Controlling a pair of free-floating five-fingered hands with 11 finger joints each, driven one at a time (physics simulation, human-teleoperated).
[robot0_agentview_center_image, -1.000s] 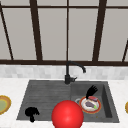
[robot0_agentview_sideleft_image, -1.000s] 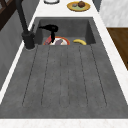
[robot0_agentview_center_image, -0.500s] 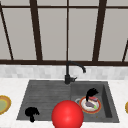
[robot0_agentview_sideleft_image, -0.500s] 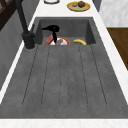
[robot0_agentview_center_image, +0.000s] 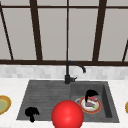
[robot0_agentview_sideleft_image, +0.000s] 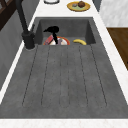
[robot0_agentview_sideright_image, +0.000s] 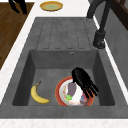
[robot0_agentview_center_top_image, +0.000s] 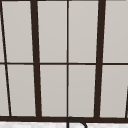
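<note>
Plate, red-rimmed, lies on the sink basin floor and carries food. Right hand hovers over the plate, fingers extended and spread, gripping nothing. Banana lies beside the plate. Left hand hangs in front of the counter, fingers loosely curled, empty.

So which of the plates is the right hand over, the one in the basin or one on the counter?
The red-rimmed plate in the sink basin: the right hand hangs over its food. The yellow plates sit on the counter.
</note>
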